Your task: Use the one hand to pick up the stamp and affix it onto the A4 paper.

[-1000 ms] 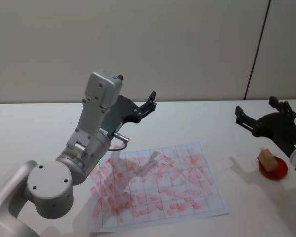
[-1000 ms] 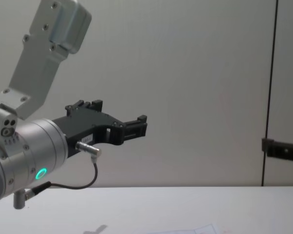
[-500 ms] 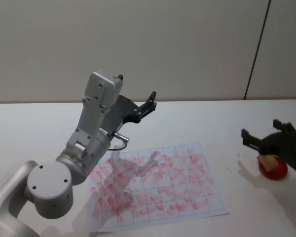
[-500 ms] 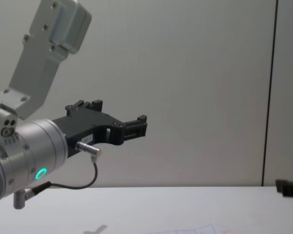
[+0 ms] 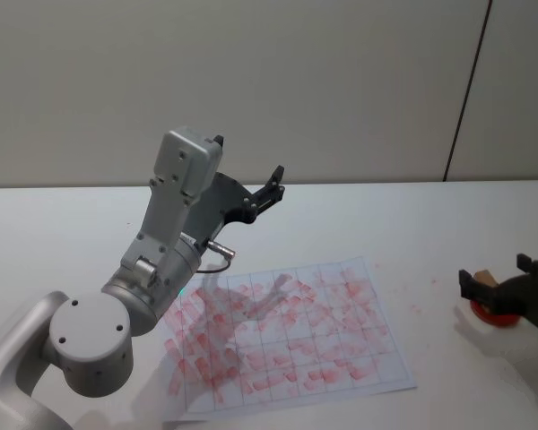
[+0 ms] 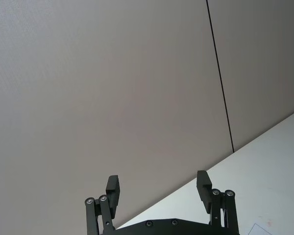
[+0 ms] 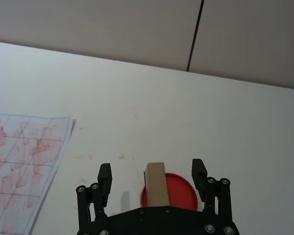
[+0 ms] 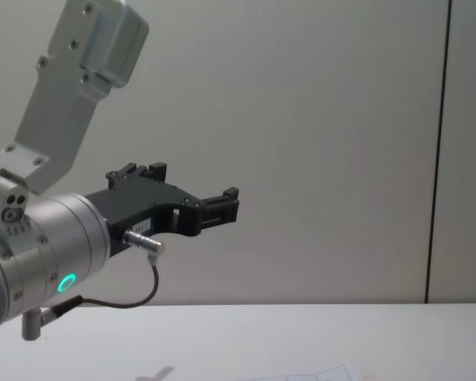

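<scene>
The white table (image 5: 412, 215) runs from left to right. The big left arm (image 5: 161, 260) is bent up high at the near left, and its left gripper (image 5: 274, 183) points at the far wall with its fingers wide apart. The A4 paper (image 5: 287, 331) lies flat in the middle, full of red marks. The right gripper (image 5: 498, 273) hangs low at the near right, over a red ink pad (image 5: 495, 313). The head view shows just a corner of the stamp (image 7: 155, 183). The right wrist view shows it standing up on the pad, between the spread fingers (image 7: 105, 172), with a gap on each side.
</scene>
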Motion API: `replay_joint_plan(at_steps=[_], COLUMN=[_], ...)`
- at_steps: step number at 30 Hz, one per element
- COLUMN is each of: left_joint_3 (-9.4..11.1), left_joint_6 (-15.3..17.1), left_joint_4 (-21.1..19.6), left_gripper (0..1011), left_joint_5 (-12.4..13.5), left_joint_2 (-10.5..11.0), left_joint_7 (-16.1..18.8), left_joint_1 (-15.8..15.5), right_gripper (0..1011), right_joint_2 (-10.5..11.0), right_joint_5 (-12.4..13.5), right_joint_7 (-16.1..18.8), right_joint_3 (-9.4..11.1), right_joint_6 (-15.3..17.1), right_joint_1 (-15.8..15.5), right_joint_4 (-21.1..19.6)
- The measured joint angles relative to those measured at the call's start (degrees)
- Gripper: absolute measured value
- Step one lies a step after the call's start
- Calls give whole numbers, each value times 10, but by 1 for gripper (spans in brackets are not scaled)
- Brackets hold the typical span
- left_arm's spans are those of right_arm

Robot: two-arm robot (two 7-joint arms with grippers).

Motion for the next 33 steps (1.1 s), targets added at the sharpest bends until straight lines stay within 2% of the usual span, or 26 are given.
replay_joint_plan(at_steps=[11, 14, 24, 33], left_joint_3=[0, 0, 0, 0], left_joint_6=[0, 0, 0, 0], left_joint_4=[0, 0, 0, 0], left_gripper=[1001, 1001, 1001, 1001], left_joint_5=[0, 0, 0, 0], left_joint_2=[0, 0, 0, 0], left_joint_7=[0, 0, 0, 0], left_joint_1=[0, 0, 0, 0], right_gripper=[1001, 960, 704, 394], right_joint_2=[1, -2, -11, -19], right_joint_5=[4, 4, -1, -9], right_joint_7=[-11, -11, -7, -5], right_joint_3=[3, 3, -2, -6], right_joint_6=[3, 1, -5, -12], right_joint_1=[-11, -11, -2, 5], right_joint_4=[9, 18, 42, 58])
